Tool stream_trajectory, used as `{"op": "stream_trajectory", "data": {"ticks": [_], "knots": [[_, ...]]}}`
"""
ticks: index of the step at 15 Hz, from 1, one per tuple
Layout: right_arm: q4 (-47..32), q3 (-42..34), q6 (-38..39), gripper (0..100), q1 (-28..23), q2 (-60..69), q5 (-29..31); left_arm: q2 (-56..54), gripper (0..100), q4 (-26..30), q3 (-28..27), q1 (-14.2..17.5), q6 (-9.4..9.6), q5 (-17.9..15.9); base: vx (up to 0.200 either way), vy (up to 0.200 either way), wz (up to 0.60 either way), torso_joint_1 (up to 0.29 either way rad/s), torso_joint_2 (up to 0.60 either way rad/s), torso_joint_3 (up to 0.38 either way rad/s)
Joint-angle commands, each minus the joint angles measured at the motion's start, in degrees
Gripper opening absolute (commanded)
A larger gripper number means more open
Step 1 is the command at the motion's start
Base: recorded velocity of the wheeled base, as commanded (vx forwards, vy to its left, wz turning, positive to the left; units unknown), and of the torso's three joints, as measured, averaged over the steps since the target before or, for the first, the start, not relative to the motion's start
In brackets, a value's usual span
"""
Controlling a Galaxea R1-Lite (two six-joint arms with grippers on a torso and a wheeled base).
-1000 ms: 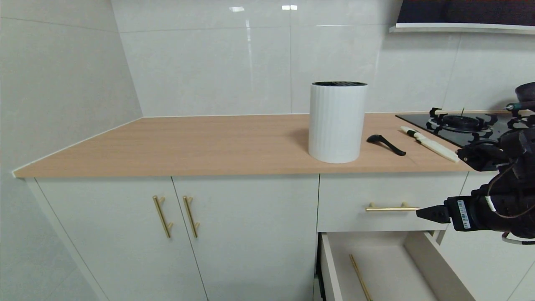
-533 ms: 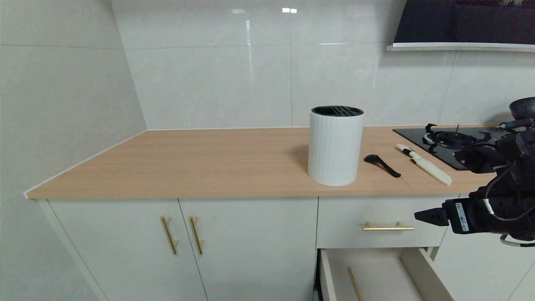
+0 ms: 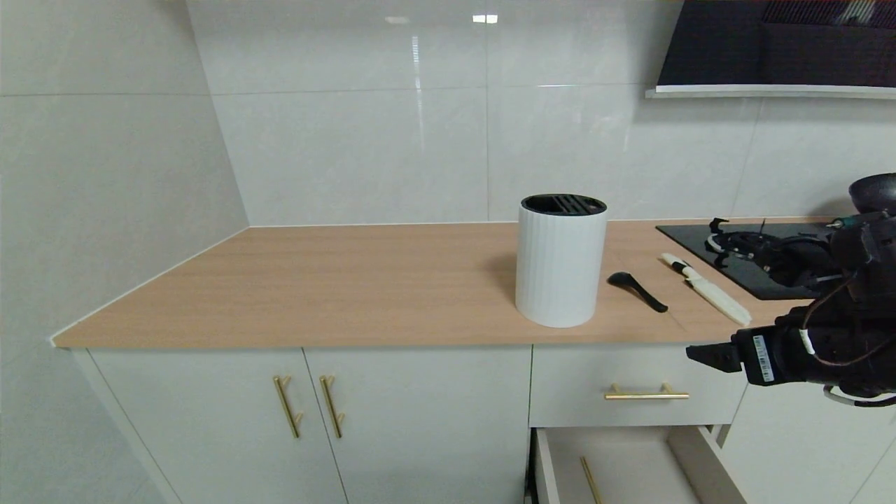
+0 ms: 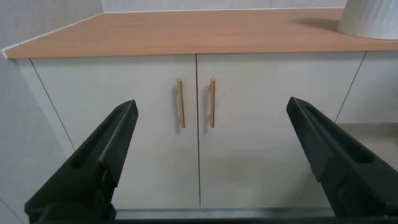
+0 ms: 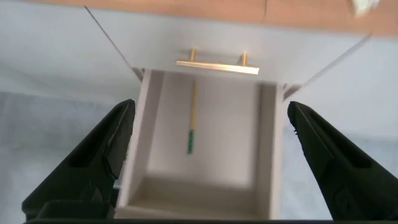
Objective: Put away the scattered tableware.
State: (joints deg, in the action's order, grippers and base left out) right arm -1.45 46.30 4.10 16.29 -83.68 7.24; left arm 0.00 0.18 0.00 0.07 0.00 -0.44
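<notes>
A black spoon (image 3: 637, 290) and a white-handled knife (image 3: 707, 288) lie on the wooden counter (image 3: 364, 287), right of a tall white ribbed holder (image 3: 560, 262) with a slotted black top. Below them the lower drawer (image 3: 616, 465) stands pulled out, with a gold chopstick (image 3: 589, 481) in it. My right gripper (image 3: 702, 353) hangs open in front of the drawers, above the open one. In the right wrist view the chopstick (image 5: 191, 118) has a green tip and lies on the floor of the drawer (image 5: 230, 155). My left gripper (image 4: 211, 109) is open, facing the cabinet doors (image 4: 199, 124).
A black gas hob (image 3: 752, 255) sits on the counter at the far right, under a range hood (image 3: 770, 49). The upper drawer (image 3: 633, 385) is closed, with a gold handle (image 3: 645, 395). Two cabinet doors with gold handles (image 3: 308, 413) are closed. Tiled walls bound the counter behind and left.
The whole head view has shifted, so the counter sits lower in the picture. Against the cabinet, my right gripper has gone from level with the upper drawer's handle to above it.
</notes>
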Motion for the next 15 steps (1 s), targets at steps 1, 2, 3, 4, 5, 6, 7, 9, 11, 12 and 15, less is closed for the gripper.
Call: {"op": "stream_trajectory", "data": {"ticks": [1,2,3,4,5,6,7,9,11,12,15], "knots": [[4.97,2.13,-1.46,100,-2.14,-4.83,-1.26,0.00,100,-0.01,0.00,0.01,0.00,0.00,0.000,0.000,0.00,0.000,0.00,0.000],[8.48,4.59,-1.55,100,-3.45,-9.22,-3.55,0.00,100,-0.01,0.00,0.01,0.00,0.00,0.000,0.000,0.00,0.000,0.00,0.000],[8.83,5.12,-1.55,100,-3.81,-10.02,-3.99,0.00,100,-0.01,0.00,0.01,0.00,0.00,0.000,0.000,0.00,0.000,0.00,0.000],[9.36,8.37,-1.72,100,-5.48,-14.50,-5.48,0.00,100,-0.01,0.00,0.01,0.00,0.00,0.000,0.000,0.00,0.000,0.00,0.000],[9.36,12.41,-3.39,100,-7.32,-18.36,-7.24,0.00,100,-0.01,0.00,0.01,0.00,0.00,0.000,0.000,0.00,0.000,0.00,0.000],[9.45,15.40,-5.94,100,-8.82,-21.09,-9.79,0.00,100,-0.01,0.00,0.01,0.00,0.00,0.000,0.000,0.00,0.000,0.00,0.000],[9.45,17.77,-7.52,100,-9.96,-23.37,-11.90,0.00,100,-0.01,0.00,0.01,0.00,0.00,0.000,0.000,0.00,0.000,0.00,0.000],[10.15,19.79,-8.49,100,-12.07,-26.27,-13.31,0.00,100,-0.01,0.00,0.01,0.00,0.00,0.000,0.000,0.00,0.000,0.00,0.000],[13.32,22.78,-10.25,100,-12.60,-30.93,-14.98,0.00,100,-0.01,0.00,-0.07,0.00,0.00,0.000,0.000,0.00,0.000,0.00,0.000],[14.28,23.84,-11.57,100,-12.68,-32.60,-15.06,0.00,100,-0.01,0.00,0.01,0.00,0.00,0.000,0.000,0.00,0.000,0.00,0.000],[14.99,27.70,-12.27,100,-13.65,-36.12,-16.82,0.00,100,-0.01,0.00,0.01,0.00,0.00,0.000,0.000,0.00,0.000,0.00,0.000]]}}
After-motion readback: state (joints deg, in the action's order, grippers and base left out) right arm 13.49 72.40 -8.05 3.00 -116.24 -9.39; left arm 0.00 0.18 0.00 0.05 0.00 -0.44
